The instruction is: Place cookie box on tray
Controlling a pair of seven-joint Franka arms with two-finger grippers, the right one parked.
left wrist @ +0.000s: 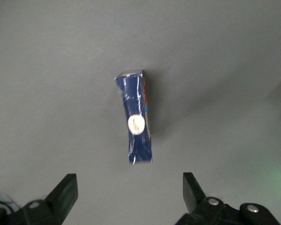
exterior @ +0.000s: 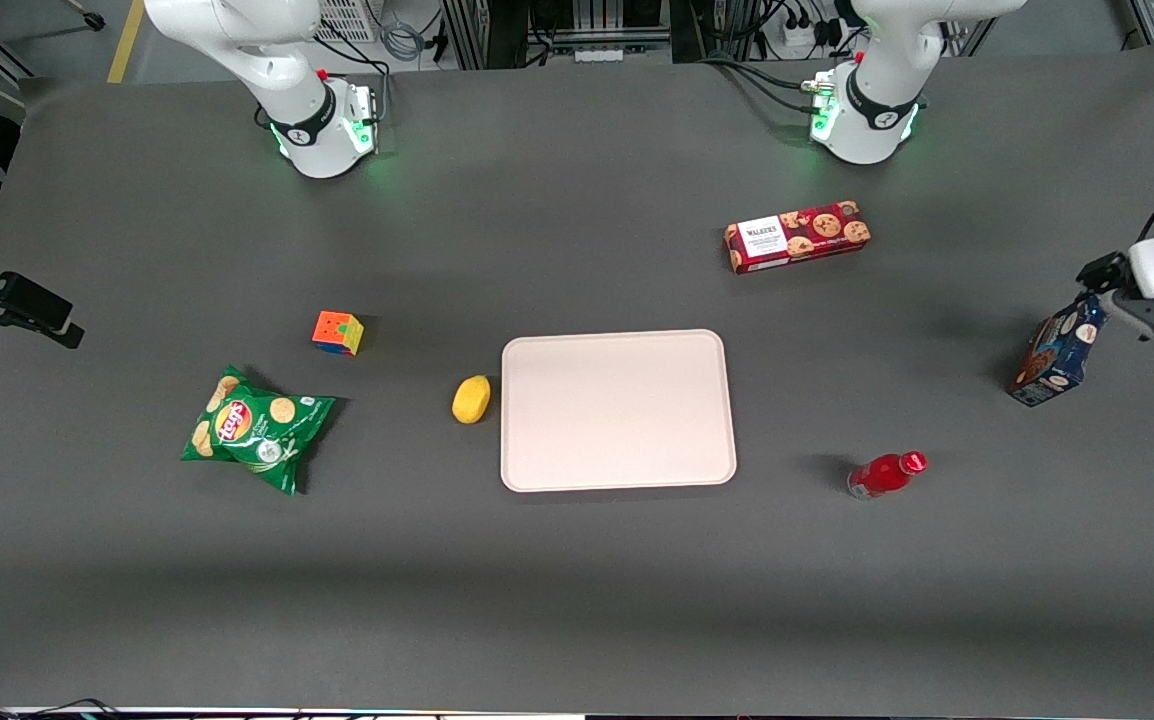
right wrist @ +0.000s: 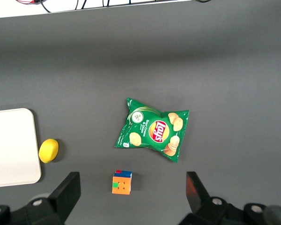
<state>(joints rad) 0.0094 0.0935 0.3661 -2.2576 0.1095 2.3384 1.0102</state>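
One box matters here: the navy cookie box (exterior: 1057, 352) stands upright at the working arm's end of the table, well apart from the cream-pink tray (exterior: 618, 411). The left gripper (left wrist: 130, 197) hovers above it w/ fingers (left wrist: 64, 191) spread wide, nothing held. Risk imo: the box is tall and narrow, so a slightly off-centre descent could clip the top edge & tip it over. There's also a red Walkers cookie box (exterior: 797, 237) behind the tray, so wrong-box mixups are possible.
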